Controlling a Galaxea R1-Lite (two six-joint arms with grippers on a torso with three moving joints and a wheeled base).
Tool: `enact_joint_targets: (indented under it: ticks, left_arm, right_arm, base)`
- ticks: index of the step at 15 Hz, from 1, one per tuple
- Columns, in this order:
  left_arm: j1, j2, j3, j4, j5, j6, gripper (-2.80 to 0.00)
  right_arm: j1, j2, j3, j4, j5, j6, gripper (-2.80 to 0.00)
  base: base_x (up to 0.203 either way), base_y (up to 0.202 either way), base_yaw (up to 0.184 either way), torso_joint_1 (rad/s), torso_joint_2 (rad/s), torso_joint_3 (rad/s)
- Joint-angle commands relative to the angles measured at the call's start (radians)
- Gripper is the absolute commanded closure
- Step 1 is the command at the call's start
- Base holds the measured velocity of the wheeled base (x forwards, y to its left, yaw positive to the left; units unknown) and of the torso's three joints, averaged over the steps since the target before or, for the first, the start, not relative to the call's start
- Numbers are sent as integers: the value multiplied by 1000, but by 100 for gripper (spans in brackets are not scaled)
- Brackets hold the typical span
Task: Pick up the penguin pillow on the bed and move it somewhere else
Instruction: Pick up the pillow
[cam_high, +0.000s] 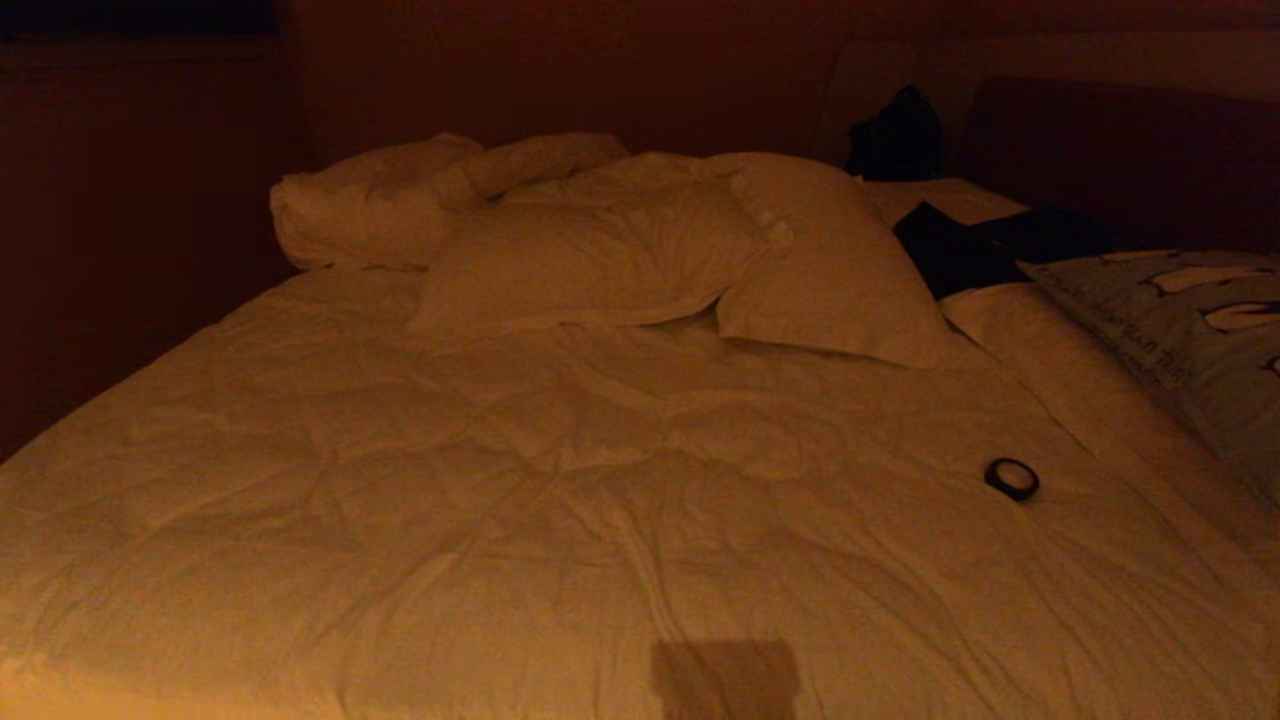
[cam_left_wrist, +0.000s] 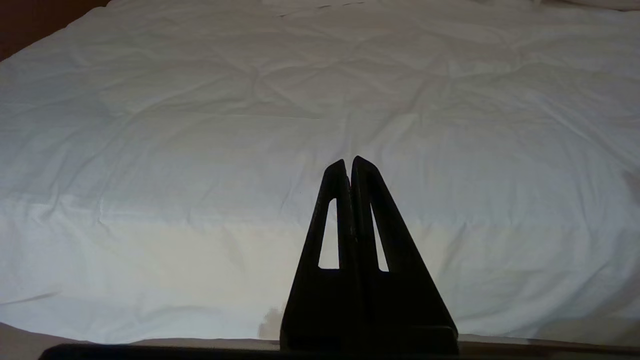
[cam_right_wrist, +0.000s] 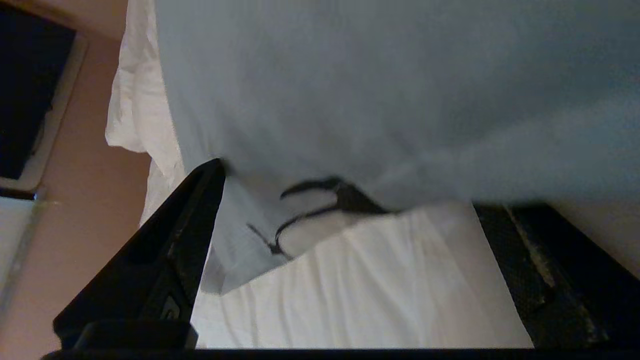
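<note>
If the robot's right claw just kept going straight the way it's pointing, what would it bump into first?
Most likely the penguin pillow. The right gripper stands open with the pillow's pale blue fabric filling the space just ahead of it, over the bed. How near it is I cannot tell.

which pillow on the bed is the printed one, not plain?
The penguin pillow, at the bed's right edge in the head view: grey-blue with black-and-white penguins and a text line. The two white pillows by the head end are plain.

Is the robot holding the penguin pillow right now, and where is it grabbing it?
No, nothing is held. The right gripper is wide open by the penguin pillow's edge; the left gripper is shut and empty above the bed.
</note>
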Motion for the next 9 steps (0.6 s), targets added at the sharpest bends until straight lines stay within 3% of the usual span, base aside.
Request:
enact_joint_targets:
  ticks: [1,5,6,9]
  left_arm:
    - [0,1,3,0,0,0,0]
    - [0,1,3,0,0,0,0]
    - [0,1,3,0,0,0,0]
    - [0,1,3,0,0,0,0]
  right_arm:
    - [8,11,-10,-10,7,1,-280]
    - [9,10,-13,-8,7,3,-280]
    - [8,8,-11,-7,7,4,0]
    - [7,11,-12,-10,7,29,0]
  base:
    - [0,0,0,0,0,0]
    - [0,0,0,0,0,0]
    - [0,0,0,0,0,0]
    - [0,0,0,0,0,0]
